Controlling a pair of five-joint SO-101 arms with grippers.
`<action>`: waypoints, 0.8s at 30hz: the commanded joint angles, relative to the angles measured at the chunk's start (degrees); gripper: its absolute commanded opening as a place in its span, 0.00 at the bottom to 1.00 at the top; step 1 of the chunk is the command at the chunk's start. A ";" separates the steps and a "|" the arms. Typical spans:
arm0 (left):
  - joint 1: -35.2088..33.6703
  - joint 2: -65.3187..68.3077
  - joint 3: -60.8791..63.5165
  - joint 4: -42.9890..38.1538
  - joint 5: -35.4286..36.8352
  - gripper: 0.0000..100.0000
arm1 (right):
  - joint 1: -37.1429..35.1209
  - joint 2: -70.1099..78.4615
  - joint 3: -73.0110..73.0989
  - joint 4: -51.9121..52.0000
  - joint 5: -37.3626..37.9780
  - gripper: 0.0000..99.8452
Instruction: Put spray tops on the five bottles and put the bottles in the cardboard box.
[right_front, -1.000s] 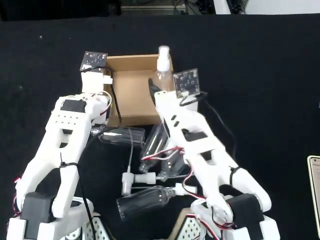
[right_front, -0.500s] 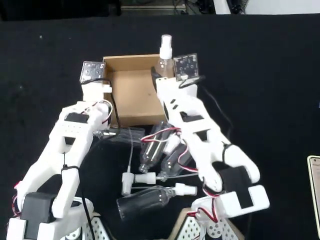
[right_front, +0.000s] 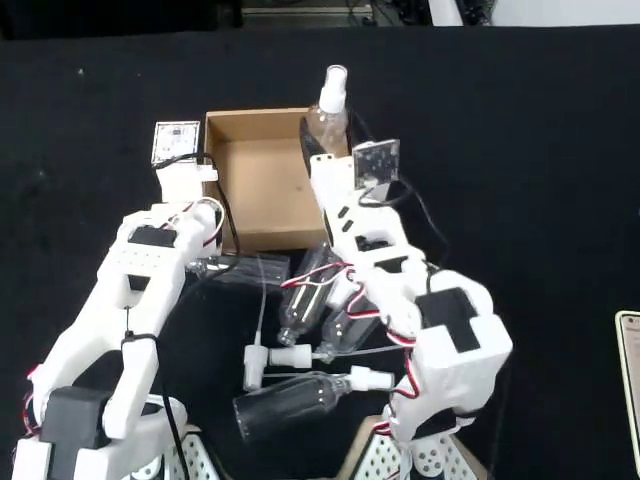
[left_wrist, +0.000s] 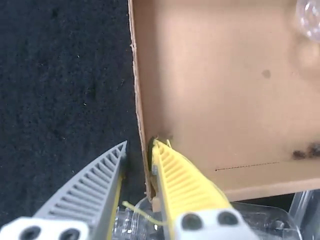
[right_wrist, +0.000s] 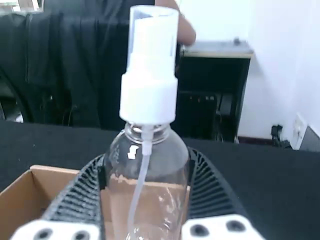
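Observation:
The cardboard box (right_front: 262, 114) stands open at the back middle of the black table. A clear bottle (right_front: 330, 112) with a white spray top is held upright over the box's right wall, with my right gripper (right_front: 324, 138) shut on its body. In the right wrist view the bottle (right_wrist: 161, 162) sits between the black fingers (right_wrist: 80, 195). My left gripper (left_wrist: 139, 145) stands slightly open astride the box's (left_wrist: 215, 90) left wall near the front corner, yellow finger inside, grey one outside; from above it (right_front: 222, 222) is at that corner.
Several clear bottles lie in front of the box: one (right_front: 240, 270) by the left arm, two (right_front: 305, 295) under the right arm, one (right_front: 290, 400) capped near the arm bases. Loose spray tops (right_front: 270, 358) lie among them. A white object (right_front: 630, 350) sits at the right edge.
My right gripper has carried the bottle farther back, and its arm has folded higher. The box and the left gripper have stayed in about the same place.

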 joint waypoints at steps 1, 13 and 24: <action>-0.66 -2.20 -0.66 -1.05 0.53 0.07 | -0.09 -0.22 -0.40 -3.08 0.44 0.01; -0.48 -2.73 0.57 -1.05 0.53 0.07 | -0.70 3.82 -5.05 4.22 0.44 0.01; -0.66 -2.81 0.84 -1.05 0.53 0.07 | 0.35 9.01 -9.71 4.22 0.44 0.01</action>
